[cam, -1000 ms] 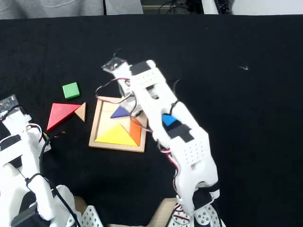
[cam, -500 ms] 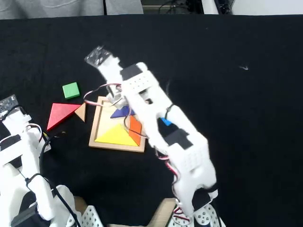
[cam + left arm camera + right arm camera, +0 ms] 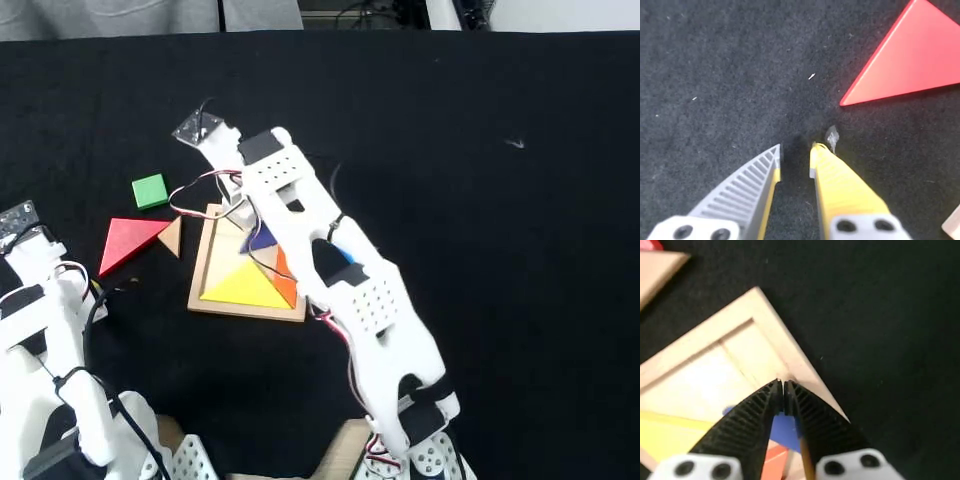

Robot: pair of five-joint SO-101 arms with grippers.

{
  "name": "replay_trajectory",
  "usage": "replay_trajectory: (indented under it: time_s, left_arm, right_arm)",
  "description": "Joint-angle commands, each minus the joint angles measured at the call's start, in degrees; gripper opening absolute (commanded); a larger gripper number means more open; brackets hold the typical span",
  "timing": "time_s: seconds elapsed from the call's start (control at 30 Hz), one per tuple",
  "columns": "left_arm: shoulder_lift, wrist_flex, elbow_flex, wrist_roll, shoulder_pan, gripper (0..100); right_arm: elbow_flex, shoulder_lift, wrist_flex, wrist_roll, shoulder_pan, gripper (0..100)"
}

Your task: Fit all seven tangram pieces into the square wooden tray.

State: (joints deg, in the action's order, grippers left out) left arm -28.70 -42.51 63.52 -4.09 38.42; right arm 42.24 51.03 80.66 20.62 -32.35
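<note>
Right jaws are clenched on nothing, tips over the rim of the square wooden tray (image 3: 771, 325) close to its far left corner. They hang off the right arm (image 3: 340, 270), which stretches across the tray's right side. Left jaws are slightly parted and also empty, low over the bare table (image 3: 715, 75), just beside one corner of the red triangle (image 3: 910, 55).

Tray sits left of centre on the table, with three pieces in it. The big yellow triangle (image 3: 240, 285) lies along the near side. The blue triangle (image 3: 262, 240) is above it toward the middle. The orange piece (image 3: 287, 278) is on the right, partly under the arm. The far left part of the tray floor is bare wood.

Four pieces are loose on the table:
- The red triangle is left of the tray.
- The small tan triangle (image 3: 172, 237) is up against the red triangle's right tip and just beside the tray's left rim.
- The green square (image 3: 150, 190) is farther off, toward far left.
- The light blue piece is right of the tray, partly under the right arm.

That's all seven pieces accounted for. My read is that the task is a bit under half done, with red, tan, green and light blue left to seat. Red is the big one, so it likely needs the open far left area. No piece is in hand right now, so the next pick hasn't started.
</note>
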Motion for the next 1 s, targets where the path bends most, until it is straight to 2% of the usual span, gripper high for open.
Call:
replay_trajectory:
  time_s: [0.0,0.4,0.6,0.77,0.97]
  left_arm:
    - [-0.18,0.88,-0.31,0.44,-0.84,11]
    - [-0.18,0.97,-0.31,0.44,-0.84,11]
    - [-0.18,0.97,-0.31,0.44,-0.84,11]
    - [-0.18,0.97,-0.31,0.44,-0.84,11]
    - [-0.18,0.97,-0.31,0.44,-0.84,11]
  right_arm:
    - [5.05,0.66,4.75,0.53,0.00,1.0]
    - [4.97,0.66,5.71,1.93,8.62,1.0]
    - [4.53,-2.42,5.89,2.20,10.73,1.0]
    - [4.53,-2.77,10.29,6.86,12.13,1.0]
    - [6.11,-6.81,15.91,7.12,13.71,1.0]
